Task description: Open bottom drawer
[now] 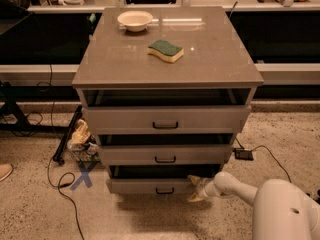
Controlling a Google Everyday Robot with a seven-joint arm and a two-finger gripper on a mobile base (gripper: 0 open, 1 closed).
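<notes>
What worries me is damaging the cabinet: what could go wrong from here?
The claw sits at the right end of the bottom drawer, away from its handle, so a pull might slip off or skew the drawer. The middle drawer juts out just above, so the claw rising could bump it.

Smooth white rounded arm (235,186); tan gripper (195,189) beside bottom drawer (145,186).

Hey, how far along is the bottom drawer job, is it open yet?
Done: the gripper is down at the right end of the bottom drawer, right of its handle. In hand: the drawer looks only slightly out, with a dark gap above its front, much like the middle drawer. Left: most of the pull, by the look of it.
</notes>
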